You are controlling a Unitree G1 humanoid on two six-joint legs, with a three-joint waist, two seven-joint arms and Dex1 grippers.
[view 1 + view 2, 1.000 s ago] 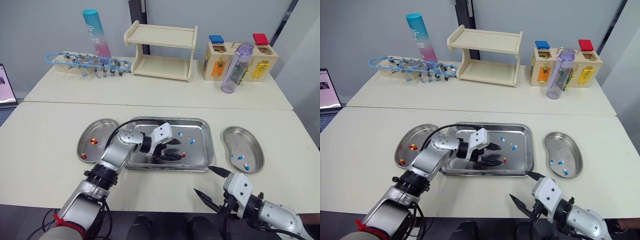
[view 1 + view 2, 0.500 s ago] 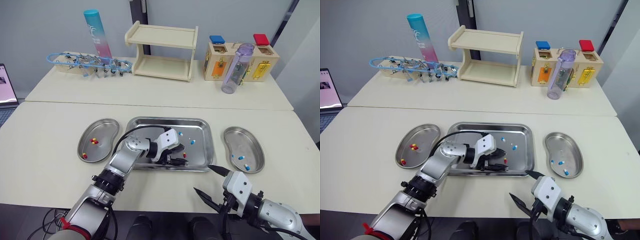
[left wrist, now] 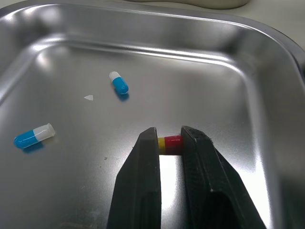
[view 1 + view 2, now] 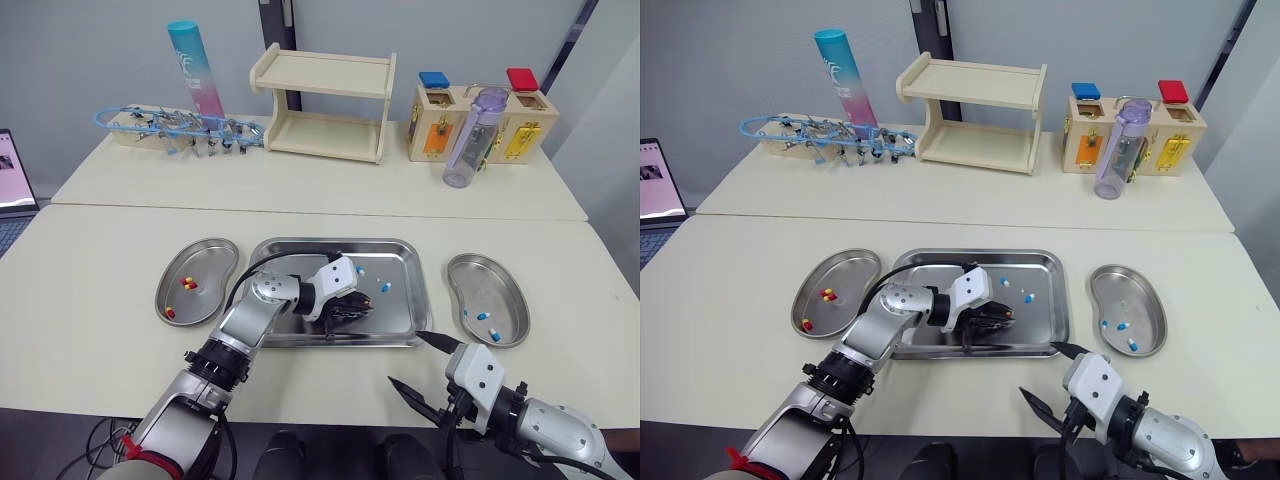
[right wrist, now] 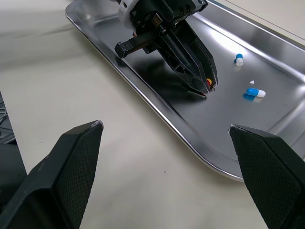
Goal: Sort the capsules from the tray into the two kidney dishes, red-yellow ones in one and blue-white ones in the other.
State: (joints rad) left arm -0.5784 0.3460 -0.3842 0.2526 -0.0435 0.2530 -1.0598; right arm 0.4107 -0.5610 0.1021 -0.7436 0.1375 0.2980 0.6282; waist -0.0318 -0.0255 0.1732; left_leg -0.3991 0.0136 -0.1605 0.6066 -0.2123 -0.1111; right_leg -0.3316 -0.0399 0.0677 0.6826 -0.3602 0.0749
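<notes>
Steel tray (image 3: 267, 43): blue-white capsules (image 3: 118, 82), red-yellow capsule (image 3: 171, 143) seemingly raised.

text check: nothing readable tbh | blue-pink tube (image 4: 194, 68) at the back of the surface has white lettering near its top, too small to make out

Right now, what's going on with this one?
The left pincer is shut on a red-yellow capsule inside the tray, where two loose blue-white capsules lie. The left kidney dish holds three sorted red-yellow capsules. The right kidney dish holds three sorted blue-white capsules. The right pincer hangs open over the near edge of the table, holding nothing.
</notes>
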